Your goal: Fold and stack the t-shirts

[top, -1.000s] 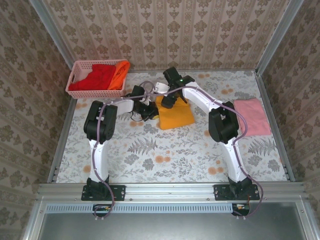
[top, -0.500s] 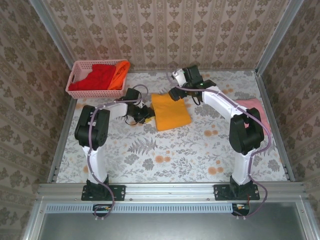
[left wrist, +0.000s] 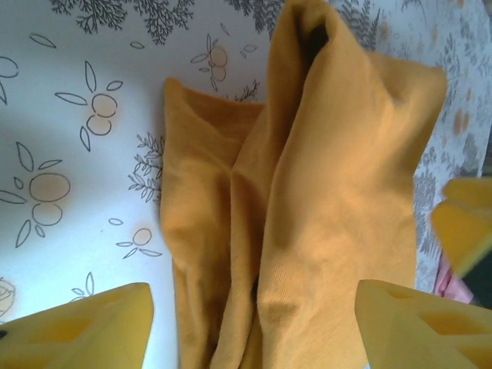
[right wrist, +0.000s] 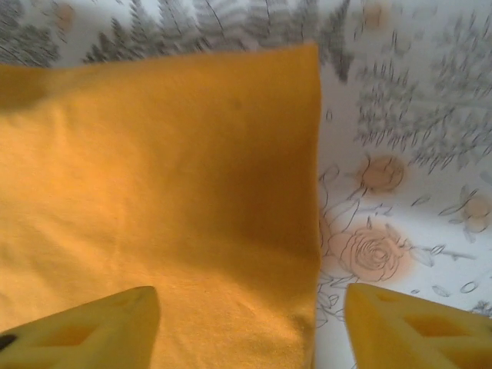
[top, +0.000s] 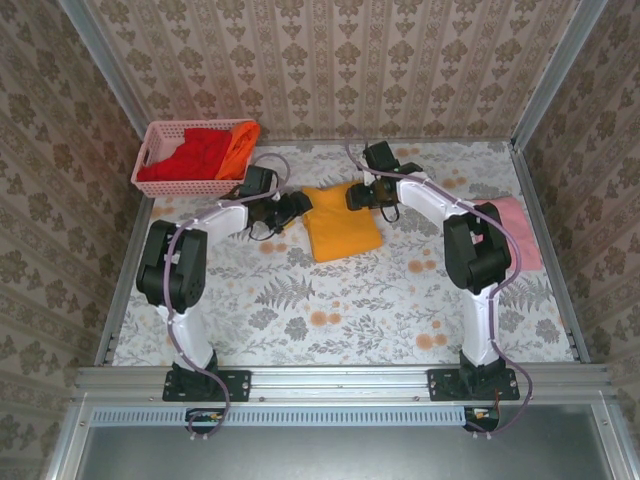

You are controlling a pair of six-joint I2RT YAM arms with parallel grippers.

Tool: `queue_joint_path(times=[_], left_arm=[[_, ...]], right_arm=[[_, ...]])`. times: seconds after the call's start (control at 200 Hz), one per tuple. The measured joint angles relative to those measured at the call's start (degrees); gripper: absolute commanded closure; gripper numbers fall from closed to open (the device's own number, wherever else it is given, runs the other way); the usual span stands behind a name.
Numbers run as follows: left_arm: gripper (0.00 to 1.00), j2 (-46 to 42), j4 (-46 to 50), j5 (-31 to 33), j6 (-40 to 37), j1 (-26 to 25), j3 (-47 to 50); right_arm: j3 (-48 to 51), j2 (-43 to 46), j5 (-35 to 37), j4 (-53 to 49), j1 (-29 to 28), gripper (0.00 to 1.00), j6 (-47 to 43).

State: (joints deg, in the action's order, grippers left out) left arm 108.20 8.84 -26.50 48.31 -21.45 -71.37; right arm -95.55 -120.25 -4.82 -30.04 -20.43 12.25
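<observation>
1. My left gripper (top: 296, 206) sits at the left edge of the golden-yellow t-shirt (top: 341, 224). Its jaws are spread wide. In the left wrist view my blocky yellow fingertips (left wrist: 84, 327) stand far apart, with cloth lying between them and nothing pinched.
2. My right gripper (top: 353, 196) is at the shirt's far right corner, and it is released too. Its two yellow fingertips (right wrist: 84, 327) are well apart above the fabric.
3. The shirt is a soft, fine knit folded to a rough rectangle. It lies mid-table on the floral-printed tabletop (top: 300, 310).
4. On my left side the cloth bunches into thick rounded folds, with a dark open tuck at the top.
5. On my right side it lies flat and smooth, ending in a straight edge and a square corner.
6. A pale pink t-shirt (top: 525, 240) lies folded flat near the table's right edge, partly behind my right arm.
7. A pink plastic lattice basket (top: 150, 150) stands in the far left corner. It holds a rumpled red t-shirt (top: 200, 155) and a bright orange t-shirt (top: 240, 148), which is heaped at the basket's right end.
</observation>
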Motion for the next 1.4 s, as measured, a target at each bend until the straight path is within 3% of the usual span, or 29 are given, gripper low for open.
queue_joint_path(times=[0.095, 0.19, 0.28, 0.365, 0.495, 0.575, 0.875, 1.4], left_arm=[[0.71, 3.5, 0.6, 0.0, 0.8, -0.1, -3.8], [0.88, 6.6, 0.9, -0.1, 1.3, -0.2, -5.5], [0.95, 8.8, 2.3, 0.0, 1.4, -0.3, -5.5], [0.95, 9.7, 3.9, 0.0, 1.4, -0.3, -5.5], [0.75, 9.8, 5.3, -0.1, 0.7, -0.3, -5.5], [0.73, 9.9, 5.9, 0.0, 0.3, -0.5, -5.5], [0.78, 11.3, 6.1, -0.5, -0.1, -1.1, -6.9], [0.78, 12.1, 5.9, -1.8, -0.1, -1.1, -7.6]], right_arm=[[0.0, -0.9, -1.0, -1.0, 0.2, 0.53, 1.6], [0.3, -0.9, -1.9, -1.1, 0.2, 0.60, 2.8], [1.7, -0.9, -2.5, -0.8, 0.2, 0.63, 3.3], [4.0, -0.7, -2.6, -0.5, 0.2, 0.60, 3.5], [9.0, 2.1, -2.0, 1.5, 0.5, 0.28, 4.9], [12.1, 5.1, -2.1, 4.1, 1.3, 0.13, 6.6], [11.6, 4.6, -13.0, 10.1, 7.4, 0.16, 9.2], [11.3, -1.3, -24.6, 12.6, 5.0, 0.27, 12.2]])
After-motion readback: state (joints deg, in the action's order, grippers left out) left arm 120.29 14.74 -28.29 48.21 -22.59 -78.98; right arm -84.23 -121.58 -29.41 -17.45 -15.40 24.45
